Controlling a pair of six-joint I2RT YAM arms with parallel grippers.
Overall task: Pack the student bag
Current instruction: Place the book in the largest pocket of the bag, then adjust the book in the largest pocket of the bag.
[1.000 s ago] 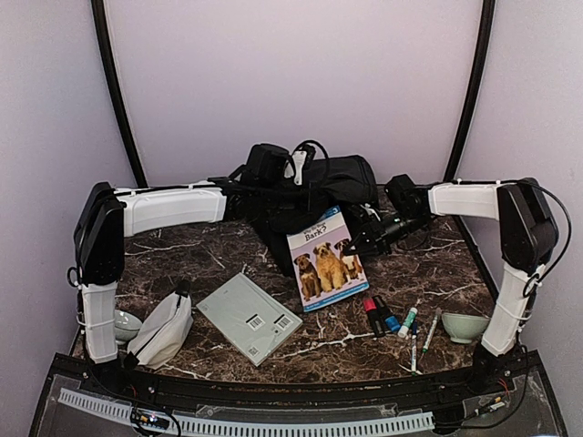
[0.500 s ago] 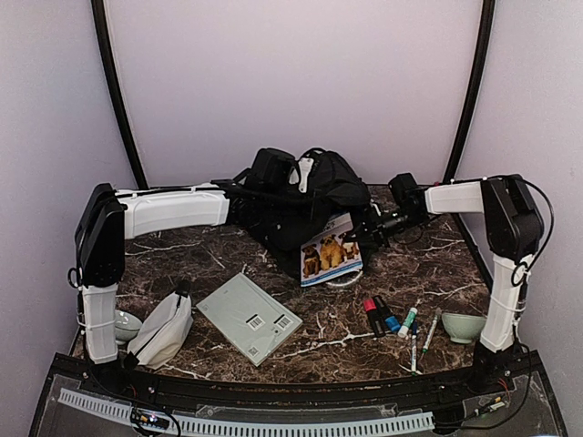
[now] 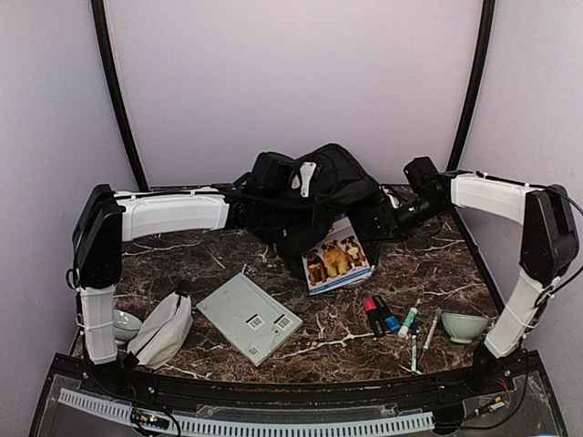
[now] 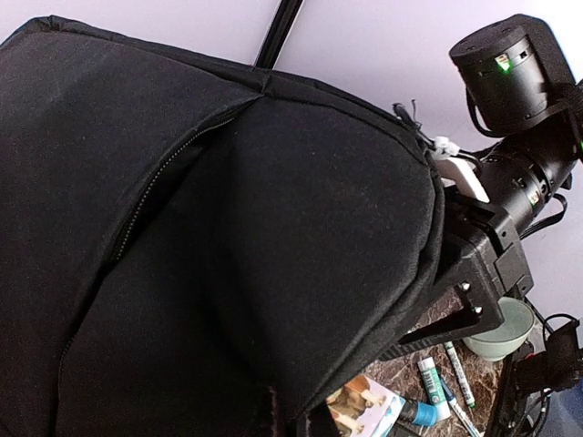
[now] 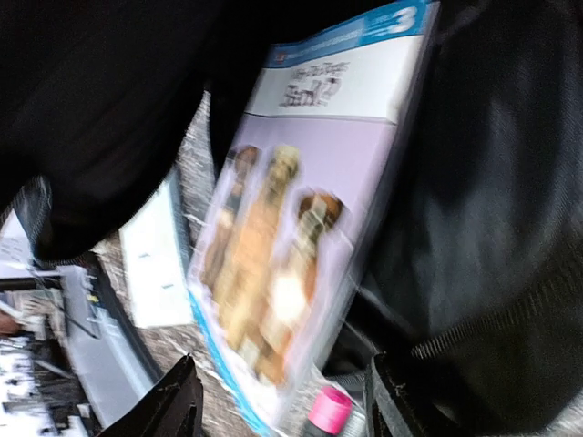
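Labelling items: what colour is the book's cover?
Book: pale lilac, three dogs, blue top strip; clearest in right wrist view.

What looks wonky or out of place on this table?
The puppy book looks odd: it lies tilted, its top edge tucked into the black backpack while most of its cover pokes out in the open. The markers near the right front lie scattered at different angles too.

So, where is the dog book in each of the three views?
Top external: dog book at centre, top edge inside the student bag.
Left wrist: dog book corner at the bottom edge, right of centre.
Right wrist: dog book fills the centre, tilted.
Shared landmark: the student bag, against it everywhere.
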